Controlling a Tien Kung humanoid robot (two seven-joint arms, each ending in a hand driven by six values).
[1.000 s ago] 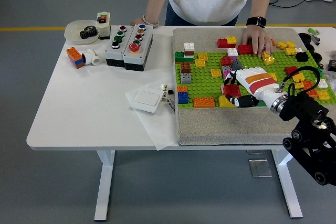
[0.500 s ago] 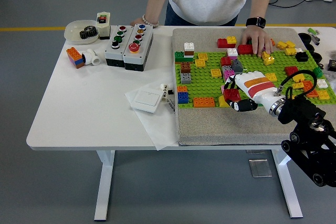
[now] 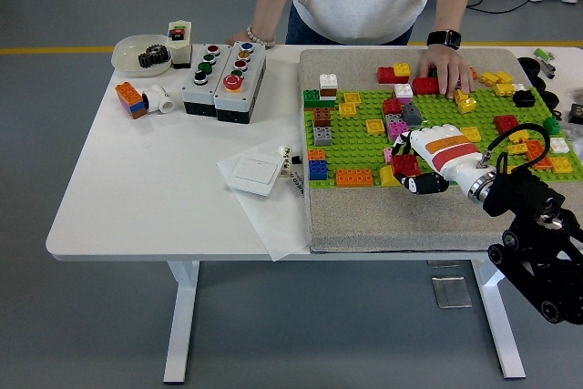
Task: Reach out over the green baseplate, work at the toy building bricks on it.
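**Red brick in hand near the plate's front edge**

Robot hand [image 3: 412, 163] on the right arm lies low over the front part of the green baseplate [image 3: 364, 145], its fingers curled around a red brick [image 3: 405, 165]; whether that brick is lifted clear or seated on the studs cannot be told. No left arm shows.

Close around the grip sit a pink brick [image 3: 399, 129], a grey brick [image 3: 411, 114] and, just left along the front row, an orange brick [image 3: 353, 177]. A sideways pull or a twist of the wrist would likely knock these or drag the baseplate across the grey mat [image 3: 383, 216] beneath it. If the red brick is stuck fast, a hard tug could tilt the whole plate.

At the far edge a person's hand [image 3: 445, 68] rests on loose bricks, holding that side; reaching further forward risks meeting it.

Open room lies toward the mat's bare front strip, while the white desk [image 3: 137, 198] to the left is free beyond a switch plate [image 3: 256, 171] and a button box [image 3: 223, 79].
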